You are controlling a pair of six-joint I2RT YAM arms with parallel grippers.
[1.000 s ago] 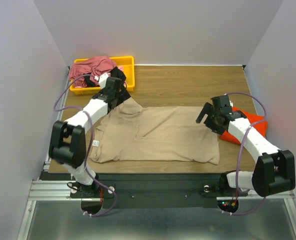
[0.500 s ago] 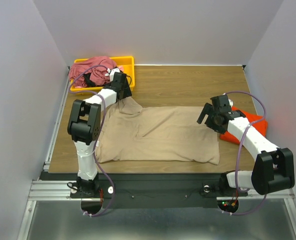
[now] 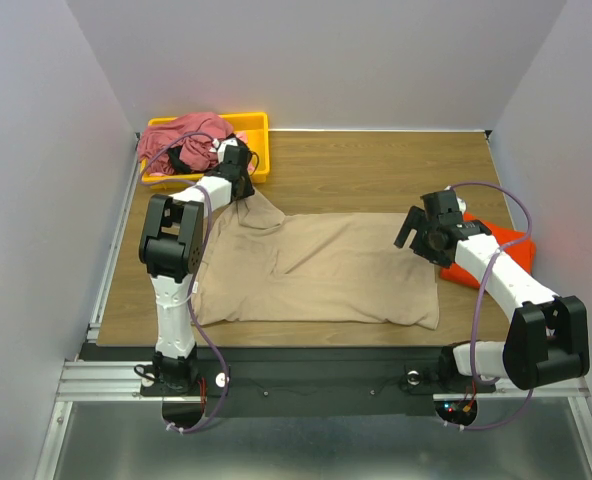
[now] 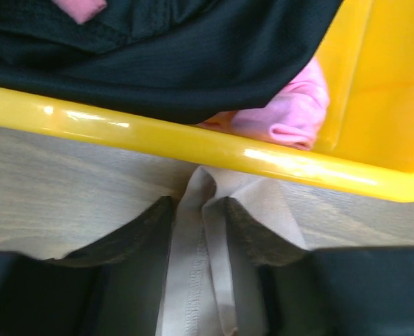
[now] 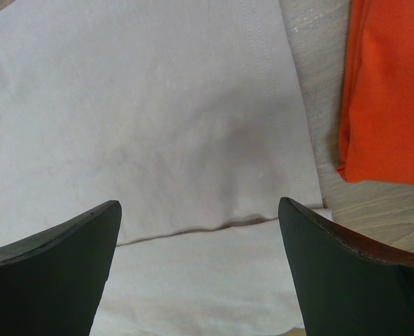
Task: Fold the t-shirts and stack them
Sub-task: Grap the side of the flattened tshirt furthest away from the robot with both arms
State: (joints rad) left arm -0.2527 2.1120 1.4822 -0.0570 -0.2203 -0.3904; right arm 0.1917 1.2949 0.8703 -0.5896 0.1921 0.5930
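The tan t-shirt [image 3: 326, 265] lies spread across the middle of the table, partly folded. My left gripper [image 3: 246, 190] is at its far left corner, just in front of the yellow bin. In the left wrist view the left gripper [image 4: 198, 217] has a hemmed strip of the tan t-shirt [image 4: 193, 280] filling the narrow gap between its fingers. My right gripper [image 3: 416, 228] hovers open over the shirt's right end; in its wrist view the right gripper [image 5: 198, 206] has only flat tan t-shirt [image 5: 158, 105] beneath it. A folded orange-red t-shirt [image 3: 496, 250] lies to its right.
The yellow bin [image 3: 258, 125] stands at the far left corner and holds a rose-red t-shirt [image 3: 181, 135]. In the left wrist view the yellow bin's rim [image 4: 193, 143] is right ahead, with black cloth [image 4: 158, 56] and pink cloth [image 4: 291, 115] over it. White walls enclose the table.
My left arm has drawn its elbow in and pushed its gripper to the tan shirt's far left corner by the bin, its jaws narrowing onto the cloth. The right arm has stayed put.
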